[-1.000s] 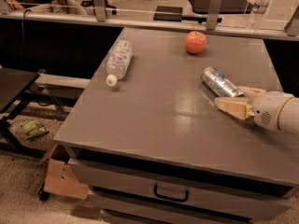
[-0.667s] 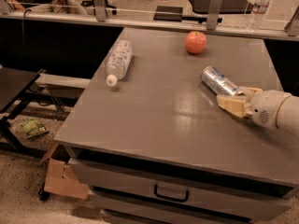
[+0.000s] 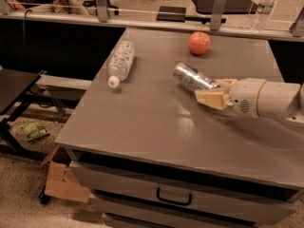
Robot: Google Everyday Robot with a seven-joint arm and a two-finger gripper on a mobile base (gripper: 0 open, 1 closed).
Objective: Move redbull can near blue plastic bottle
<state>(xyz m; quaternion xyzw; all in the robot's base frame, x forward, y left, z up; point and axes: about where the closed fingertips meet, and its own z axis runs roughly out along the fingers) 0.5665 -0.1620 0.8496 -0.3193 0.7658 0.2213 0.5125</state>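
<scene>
The redbull can (image 3: 191,76) is a slim silver can lying on its side, shiny top toward the left, right of the middle of the grey table (image 3: 142,122). My gripper (image 3: 212,90) reaches in from the right and is shut on the can's right end, one tan finger (image 3: 210,99) in front of it and the other behind. The blue plastic bottle (image 3: 120,61) lies on its side at the table's left, white cap toward the front. A wide stretch of bare tabletop separates the can from the bottle.
A red apple (image 3: 199,43) sits at the back of the table, just behind the can. An upright water bottle (image 3: 264,4) stands beyond the rail at the back right. A black side table (image 3: 14,87) and cardboard (image 3: 64,184) lie to the left, below.
My gripper has moved left across the table with the redbull can in it, bringing the can nearer to the bottle. The bottle and the apple have not moved.
</scene>
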